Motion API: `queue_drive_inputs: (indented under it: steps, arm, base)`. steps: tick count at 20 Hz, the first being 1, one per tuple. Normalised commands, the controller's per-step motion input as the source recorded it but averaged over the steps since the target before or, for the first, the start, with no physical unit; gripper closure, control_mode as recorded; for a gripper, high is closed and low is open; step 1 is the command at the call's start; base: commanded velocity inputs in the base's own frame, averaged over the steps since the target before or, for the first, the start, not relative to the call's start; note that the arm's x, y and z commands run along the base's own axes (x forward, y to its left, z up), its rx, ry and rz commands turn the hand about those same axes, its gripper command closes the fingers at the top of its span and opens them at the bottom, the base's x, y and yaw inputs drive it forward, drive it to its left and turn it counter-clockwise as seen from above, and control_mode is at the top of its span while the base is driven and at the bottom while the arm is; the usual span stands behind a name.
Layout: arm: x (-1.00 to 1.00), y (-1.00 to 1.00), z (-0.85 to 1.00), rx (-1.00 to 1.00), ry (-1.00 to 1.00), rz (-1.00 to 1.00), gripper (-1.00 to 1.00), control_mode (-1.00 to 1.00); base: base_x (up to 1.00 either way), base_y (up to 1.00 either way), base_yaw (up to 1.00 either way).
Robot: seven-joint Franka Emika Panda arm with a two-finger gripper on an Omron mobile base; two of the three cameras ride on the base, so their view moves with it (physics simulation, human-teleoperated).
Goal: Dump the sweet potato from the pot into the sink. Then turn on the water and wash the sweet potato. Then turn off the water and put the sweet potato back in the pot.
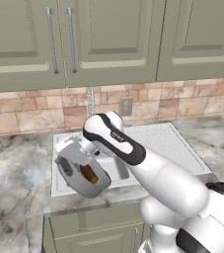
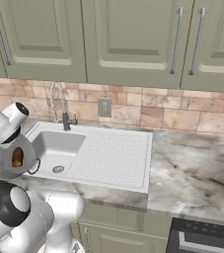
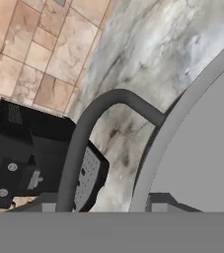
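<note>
Gripper (image 3: 103,210) closed on pot handle (image 3: 91,133), jaws wide apart round handle and pot wall. Pot (image 1: 82,170) tipped on side over sink (image 1: 117,168) front-left edge, sweet potato (image 1: 89,174) inside, not yet out. Judgement: pot stiff metal, prob. weighty, may swing at handle grip; potato firm, light, likely rolls. Later grab potato across short middle.

I see even, soft light everywhere, with no strong source. The rendered pictures are a little coarse and soft at edges. My arm (image 1: 148,168) shows gentle highlights on its white shell. Inside the sink (image 2: 54,148) the shading is mild. My hand view is sharp enough, without glare.
</note>
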Motion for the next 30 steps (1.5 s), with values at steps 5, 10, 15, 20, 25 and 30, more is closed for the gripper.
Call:
queue_drive_inputs:
  steps: [5,10,15,20,25,30]
  arm:
    - [0.58,0.38,0.0,0.03,0.0,0.0,1.0,-1.0]
    - [0.61,0.34,0.0,0.02,0.0,0.0,1.0,-1.0]
    - [0.65,0.25,0.0,0.02,-0.02,0.0,1.0,-1.0]
    - [0.38,0.16,0.0,0.0,-0.12,0.0,1.0,-1.0]
    - [0.09,0.09,0.0,0.0,-0.25,0.0,1.0,-1.0]
    - [0.01,0.02,-0.01,0.02,-0.32,0.0,1.0,-1.0]
  base:
    - [0.0,0.0,0.0]
    - [0.0,0.0,0.0]
    - [0.0,0.0,0.0]
    - [0.0,0.0,0.0]
    - [0.0,0.0,0.0]
    - [0.0,0.0,0.0]
